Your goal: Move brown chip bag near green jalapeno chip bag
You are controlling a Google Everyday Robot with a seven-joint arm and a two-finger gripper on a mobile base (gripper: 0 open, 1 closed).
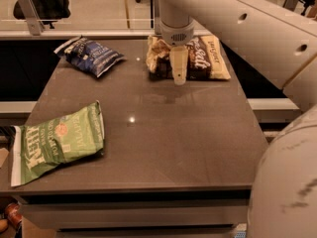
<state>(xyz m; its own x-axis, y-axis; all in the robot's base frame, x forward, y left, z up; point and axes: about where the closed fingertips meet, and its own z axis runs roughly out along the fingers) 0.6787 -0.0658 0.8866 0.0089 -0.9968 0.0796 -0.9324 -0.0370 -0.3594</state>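
Note:
The brown chip bag [205, 58] lies at the far right of the dark table [168, 133], with its left end crumpled up. My gripper [178, 68] hangs down at a slight tilt in front of the bag's middle, its tip at or just above the table, seemingly touching the bag. The green jalapeno chip bag [57, 143] lies flat at the near left corner, partly over the table's left edge. It is far from the brown bag.
A dark blue chip bag [89, 56] lies at the far left of the table. My white arm [247, 29] crosses the upper right, and a large white part of the arm [287, 182] fills the lower right. A glass partition and a chair stand behind the table.

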